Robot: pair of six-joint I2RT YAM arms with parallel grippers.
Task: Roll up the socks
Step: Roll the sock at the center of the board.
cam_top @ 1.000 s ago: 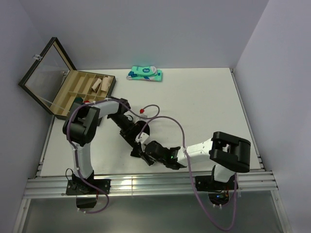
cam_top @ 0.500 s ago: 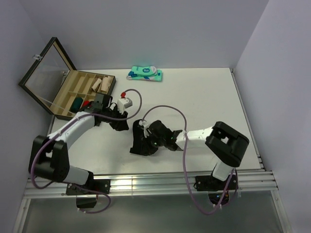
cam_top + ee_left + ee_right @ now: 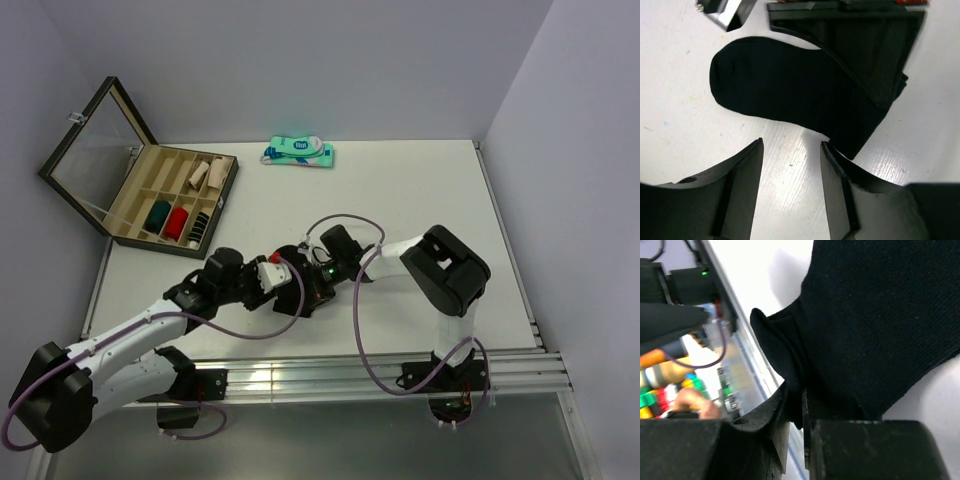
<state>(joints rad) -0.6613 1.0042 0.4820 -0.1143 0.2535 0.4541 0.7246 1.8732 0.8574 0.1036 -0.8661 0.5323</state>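
One of the socks, a plain black one [image 3: 785, 90], lies flat on the white table with its toe to the left in the left wrist view. My left gripper [image 3: 791, 143] hovers just short of its near edge, open, with only bare table between the fingers. My right gripper [image 3: 796, 392] is shut on a bunched fold at the far end of the black sock [image 3: 880, 315]. From above, both grippers meet over the sock [image 3: 300, 296] near the table's front middle: left gripper [image 3: 282, 286], right gripper [image 3: 316, 284].
An open wooden compartment box [image 3: 226, 187] stands at the back left, holding red, teal and beige rolled socks. A teal-and-white packaged pair [image 3: 298, 152] lies at the back centre. Purple cables loop over both arms. The metal rail [image 3: 300, 376] runs along the near edge.
My left arm has lifted its gripper higher above the table, and its jaws have opened wider. The right gripper, still shut, has hardly shifted the sock.
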